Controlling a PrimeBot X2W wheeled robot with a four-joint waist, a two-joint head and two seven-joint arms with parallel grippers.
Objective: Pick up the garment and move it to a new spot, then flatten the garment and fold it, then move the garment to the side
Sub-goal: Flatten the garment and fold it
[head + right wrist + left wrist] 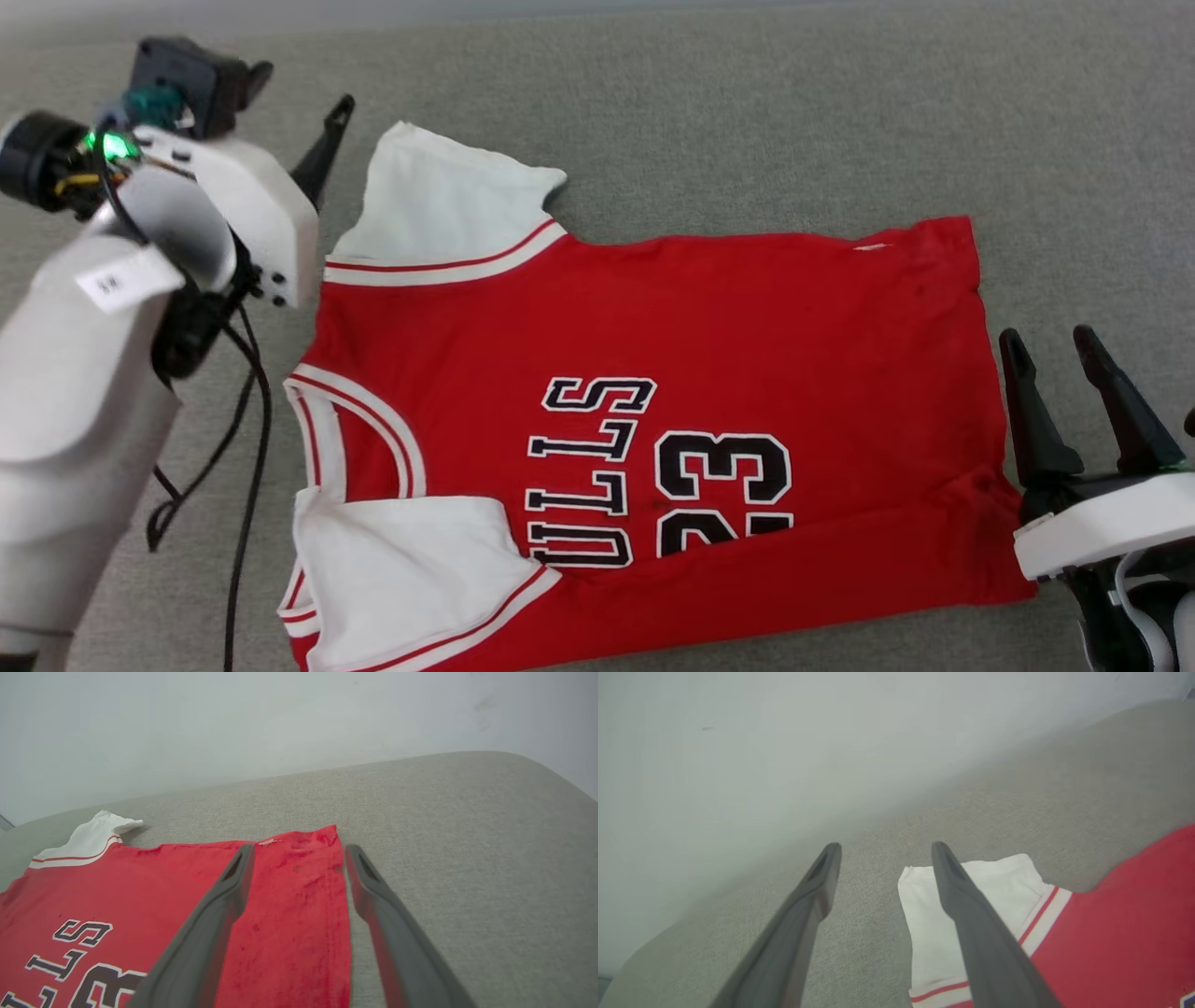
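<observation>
The left arm's pale forearm (65, 392) rises from the lower left of the head view. Its wrist bends forward so that the left gripper (886, 846) hangs over the grey cushion (747, 112), just beside the far white sleeve (439, 201). Its jaws are spread with nothing between them. The right gripper (1046, 334) sits low at the right, fingers pointing away from the robot. Its jaws are also spread and empty, near the hem (343, 914).

The shirt (653, 317) lies front up on the cushion, between the two grippers, with its neck to the robot's left and its hem to the right. The near sleeve (401, 569) is folded in over the chest and hides the first letter of the black print (597, 467). A red fold along the near edge covers the bottom of the "23".
</observation>
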